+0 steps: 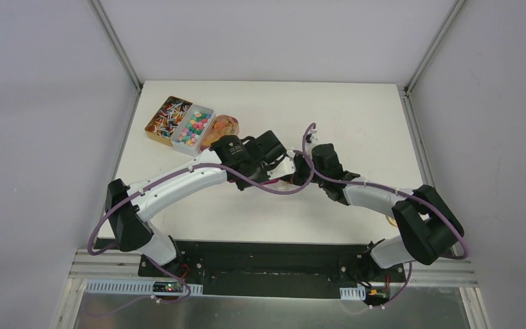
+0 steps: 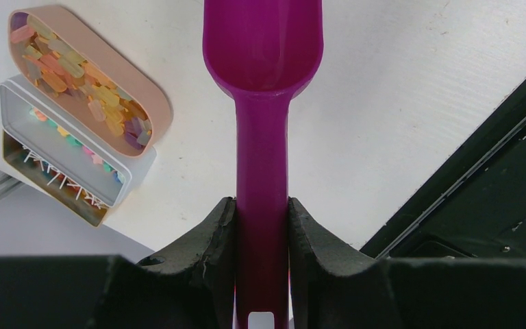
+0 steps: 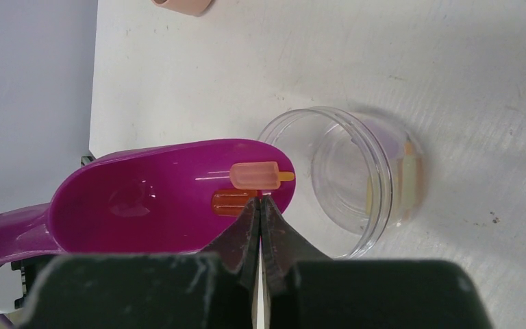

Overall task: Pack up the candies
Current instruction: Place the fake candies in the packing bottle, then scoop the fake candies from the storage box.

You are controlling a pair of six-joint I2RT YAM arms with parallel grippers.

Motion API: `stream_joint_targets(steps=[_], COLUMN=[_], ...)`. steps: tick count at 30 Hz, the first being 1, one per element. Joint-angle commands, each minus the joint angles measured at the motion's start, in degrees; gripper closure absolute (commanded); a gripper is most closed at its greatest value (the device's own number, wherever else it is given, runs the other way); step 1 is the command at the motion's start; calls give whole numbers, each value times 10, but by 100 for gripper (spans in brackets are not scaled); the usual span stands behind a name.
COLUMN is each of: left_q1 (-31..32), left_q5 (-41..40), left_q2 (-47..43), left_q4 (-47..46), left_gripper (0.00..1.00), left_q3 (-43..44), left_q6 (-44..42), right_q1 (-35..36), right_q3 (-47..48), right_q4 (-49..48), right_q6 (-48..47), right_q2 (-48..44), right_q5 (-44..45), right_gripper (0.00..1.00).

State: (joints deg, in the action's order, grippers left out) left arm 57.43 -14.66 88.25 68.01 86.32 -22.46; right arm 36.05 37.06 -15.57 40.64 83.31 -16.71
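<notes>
Now the left gripper [image 2: 262,229] is pinching the magenta scoop [image 2: 263,48] by its handle while the right gripper [image 3: 260,204], jaws pressed together, is pointing at candies [image 3: 255,176] mid-frame beside the jar [image 3: 377,179].

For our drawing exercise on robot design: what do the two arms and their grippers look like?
Both the left arm and right arm have white curved link shells between bulky black joint housings. A purple cable loops loosely along each. The left gripper and right gripper have matte black, rough-textured fingers tapering to the tips.
</notes>
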Motion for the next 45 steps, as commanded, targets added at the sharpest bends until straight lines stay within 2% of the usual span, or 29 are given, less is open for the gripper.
stream_joint_targets(steps=[1,21,23,29,34,39,42,45], left_q1=[2,1,1,-8,-31,-48,-74,-153], left_q5=[3,-30,-37,-54,-29,-38,-54,-39], left_q2=[0,45,42,-1,-98,-163,-192,-192], left_q4=[7,55,52,12,-76,-107,-125,-115], left_gripper=[100,100,100,100,100,100,100,100], left_q3=[21,78,80,66,-27,-99,-122,-105], left_q6=[-21,-21,-19,-19,-56,-64,-50,-13], right_q1=[4,-4,-10,-35,-50,-51,-53,-53], right_q3=[26,14,7,-4,-11,-10,-10,0], right_q4=[-2,46,48,81,116,152,176,201], right_q6=[-10,-13,-21,-34,-55,-73,-80,-91], right_q2=[-15,-102,-119,-184,-246,-295,-331,-361], right_q5=[6,36,65,77,94,103,113,123], right_gripper=[100,100,100,100,100,88,68,45])
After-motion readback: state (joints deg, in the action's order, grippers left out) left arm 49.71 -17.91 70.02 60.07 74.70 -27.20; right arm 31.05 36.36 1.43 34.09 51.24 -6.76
